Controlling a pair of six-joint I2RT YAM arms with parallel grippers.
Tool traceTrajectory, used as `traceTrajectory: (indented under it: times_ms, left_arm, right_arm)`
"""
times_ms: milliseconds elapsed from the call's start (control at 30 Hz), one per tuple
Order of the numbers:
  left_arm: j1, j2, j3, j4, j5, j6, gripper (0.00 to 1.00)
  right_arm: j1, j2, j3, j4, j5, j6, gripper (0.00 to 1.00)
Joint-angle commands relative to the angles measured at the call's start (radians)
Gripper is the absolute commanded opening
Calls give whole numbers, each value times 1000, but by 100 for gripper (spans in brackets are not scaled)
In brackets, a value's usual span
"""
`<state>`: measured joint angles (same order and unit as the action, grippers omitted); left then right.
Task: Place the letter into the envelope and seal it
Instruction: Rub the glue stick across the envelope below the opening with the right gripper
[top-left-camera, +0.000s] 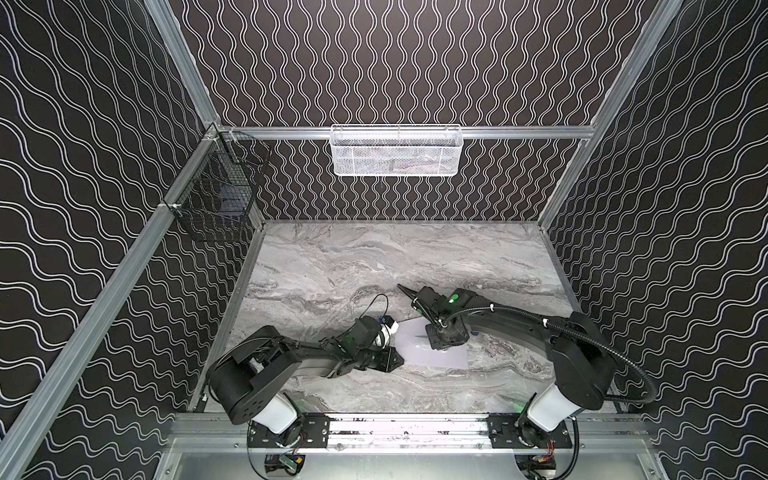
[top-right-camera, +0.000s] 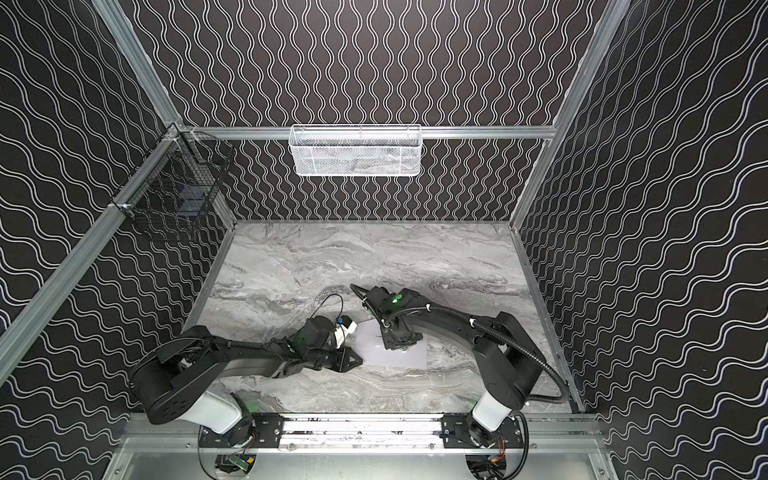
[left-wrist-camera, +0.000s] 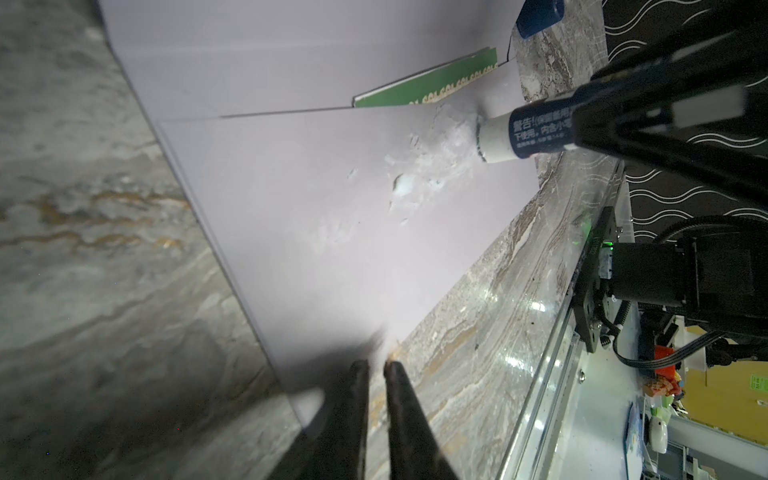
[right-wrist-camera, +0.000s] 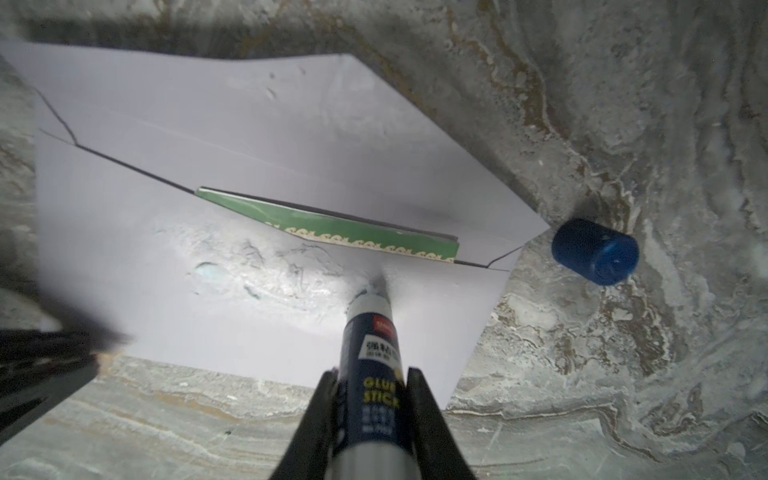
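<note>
- On the marbled table (right-wrist-camera: 623, 124), near its front edge and between the two arms, the envelope (right-wrist-camera: 137, 216) lies flat with its triangular flap (right-wrist-camera: 249, 104) thrown open, exposing the panel to be glued.
- The letter (right-wrist-camera: 332, 232) is already tucked inside; only a strip of its green patterned border shows at the mouth.
- The right gripper (right-wrist-camera: 372, 376) pinches a dark blue glue stick (right-wrist-camera: 370, 332) by its barrel, jaws clamped on either side and the white tip pressed to the paper just below the mouth. It looks to be laying adhesive for the seal.
- Glue smears (right-wrist-camera: 266, 274) show as wet, lumpy patches on the otherwise smooth, pale lavender paper.
- The left gripper (left-wrist-camera: 376, 374) rests at the envelope's near corner, jaws almost together with nothing seen between them, probably steadying the sheet against the stick's drag.
- The stick's round blue cap (right-wrist-camera: 594, 251) stands on its end just beside the envelope, clear of the flap.
</note>
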<state>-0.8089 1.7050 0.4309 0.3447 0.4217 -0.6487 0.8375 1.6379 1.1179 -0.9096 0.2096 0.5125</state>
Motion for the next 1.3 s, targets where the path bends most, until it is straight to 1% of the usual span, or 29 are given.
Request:
traceTrajectory:
  times_ms: [0,467,567,700,800,867,1000,1133,1267]
  left_arm:
    - [-2,18,-12,-238,-56,9,16]
    - [-2,34,-6,-244,-55,6,16]
    - [-2,39,-4,-245,-55,7,16]
    - [-2,40,-3,-245,-53,7,16]
    - [-2,43,-1,-245,-51,8,16]
    - [-1,42,-1,-246,-50,7,16]
    - [-2,32,-4,-245,-54,5,16]
    - [-1,30,-5,-246,-52,6,16]
    - [-1,21,-7,-252,-55,2,15]
  right_arm:
    - [-16,-18,-23,-9,14,1,0]
    - [-133,-113,-156,10,36,-40,0]
    - [-149,-128,-172,17,26,-42,0]
    - [-150,-136,-127,-5,15,-40,0]
    - [-146,-167,-56,-26,13,-32,0]
    - [-127,-179,-30,-14,-12,-26,0]
    - [-35,-148,28,34,-44,17,0]
    - [43,-68,80,106,-73,41,0]
    - [87,5,86,154,-85,52,0]
